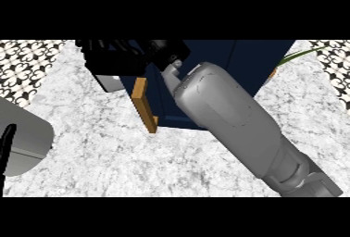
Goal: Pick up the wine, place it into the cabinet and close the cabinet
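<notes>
White marble-look countertop (137, 157) with grey veining fills most of the view. Black-and-white patterned tile (27, 60) shows at the top left and top right corners, and a few green plant leaves (301, 54) poke in at upper right.

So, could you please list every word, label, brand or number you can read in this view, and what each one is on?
None: no readable text anywhere.
The dark blue cabinet and its wooden-edged door are plain.
The marble counter has only veining.
The right hand and grey forearm show no markings.
The wine is hidden, so any label cannot be seen.
</notes>
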Robot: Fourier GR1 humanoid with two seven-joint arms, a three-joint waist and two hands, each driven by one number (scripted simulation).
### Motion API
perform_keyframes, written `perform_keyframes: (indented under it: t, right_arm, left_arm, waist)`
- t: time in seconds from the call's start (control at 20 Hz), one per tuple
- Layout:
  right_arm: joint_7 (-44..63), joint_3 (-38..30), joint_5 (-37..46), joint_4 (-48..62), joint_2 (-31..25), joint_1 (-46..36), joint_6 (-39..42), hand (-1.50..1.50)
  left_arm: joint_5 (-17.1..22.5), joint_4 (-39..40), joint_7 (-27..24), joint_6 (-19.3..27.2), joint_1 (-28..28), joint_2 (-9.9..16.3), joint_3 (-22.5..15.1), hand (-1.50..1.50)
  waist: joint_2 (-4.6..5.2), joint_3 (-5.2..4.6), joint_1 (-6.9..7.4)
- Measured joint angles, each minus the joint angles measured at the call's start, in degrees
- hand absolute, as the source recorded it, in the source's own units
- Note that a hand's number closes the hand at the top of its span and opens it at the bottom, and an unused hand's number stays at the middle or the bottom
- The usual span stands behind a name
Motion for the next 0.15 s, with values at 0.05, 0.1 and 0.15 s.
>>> perform_keyframes:
  t: [0.05,0.1,0.15]
  right_arm:
    - [-0.4,0.0,0.2,0.1,-0.2,0.0,0.5,1.5]
    - [-0.9,0.0,0.3,0.2,-0.6,0.1,1.3,1.5]
    - [-1.6,0.0,0.3,0.3,-1.0,0.3,2.1,1.5]
  left_arm:
    - [-0.1,0.4,0.0,-0.2,-0.3,-0.2,0.0,-1.5]
    - [-0.5,0.5,-0.2,0.0,-0.4,-0.5,-0.2,-1.5]
    - [-0.6,0.4,-0.1,0.2,-0.7,-0.7,-0.2,-1.5]
  waist:
    - [-0.04,-0.03,-0.08]
    - [-0.13,-0.09,-0.05]
    - [-0.19,-0.13,0.01]
